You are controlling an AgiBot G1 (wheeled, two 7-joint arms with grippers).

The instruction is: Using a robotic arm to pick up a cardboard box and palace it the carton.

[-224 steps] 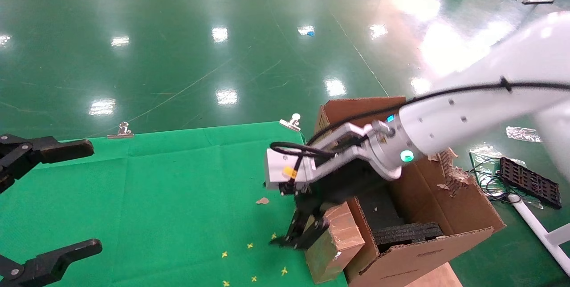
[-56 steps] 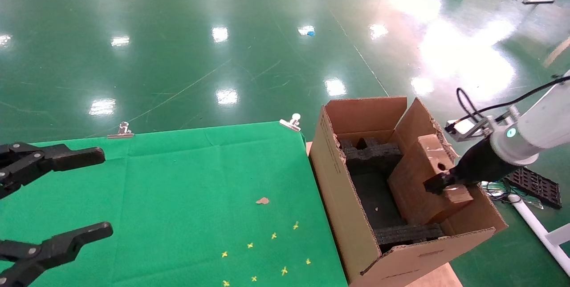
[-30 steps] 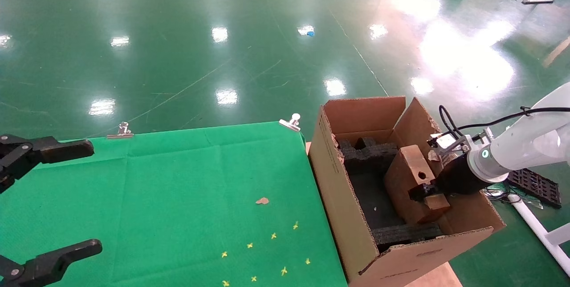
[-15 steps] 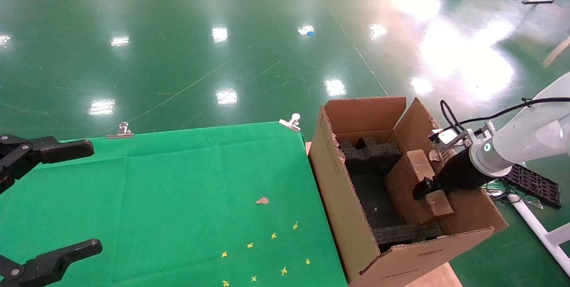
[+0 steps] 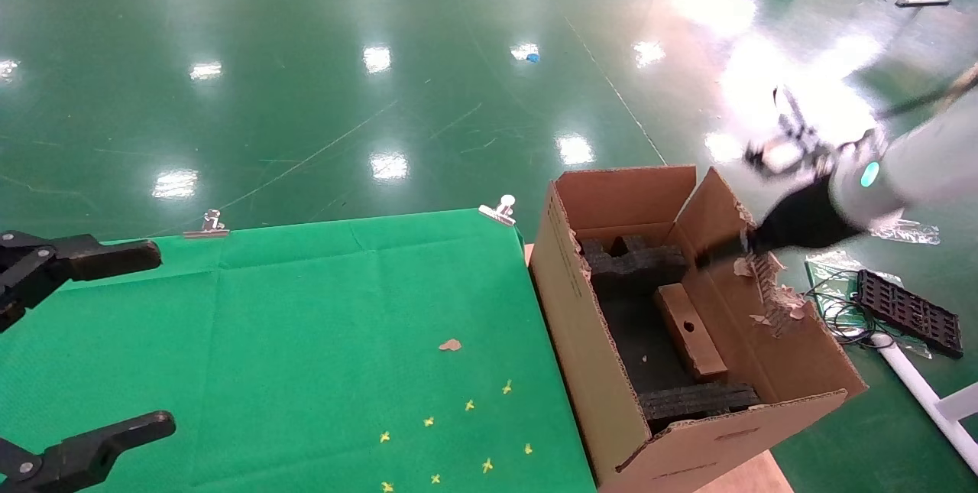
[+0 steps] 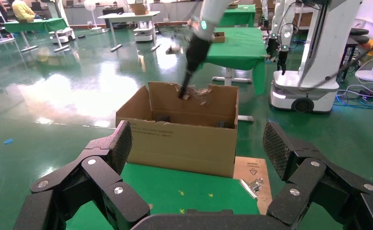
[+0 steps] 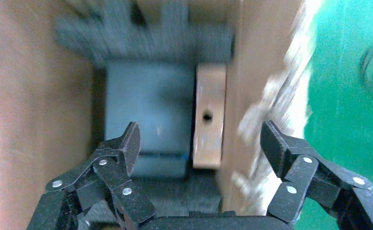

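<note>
The small cardboard box (image 5: 691, 332) lies on its thin edge inside the carton (image 5: 588, 378), against the right wall, with its round hole facing up. It also shows in the right wrist view (image 7: 208, 124). My right gripper (image 5: 722, 251) on the white robotic arm (image 5: 909, 160) is open and empty. It hovers above the carton's torn right flap, clear of the box. In its wrist view the gripper (image 7: 201, 136) looks down into the carton (image 7: 31, 96). My left gripper (image 5: 122, 340) is parked open at the table's left edge, and is also open in its own wrist view (image 6: 199, 141).
Black foam padding (image 5: 634, 267) lines the carton's far and near ends. The green cloth table (image 5: 306, 340) has metal clips (image 5: 500, 210) at its far edge and small yellow marks. A black tray (image 5: 909, 311) and cables lie on the floor at the right.
My right gripper has let go of the cardboard box, which rests on its thin edge against the carton's right wall. The right arm has risen up and back out of the carton. The left arm is still.
</note>
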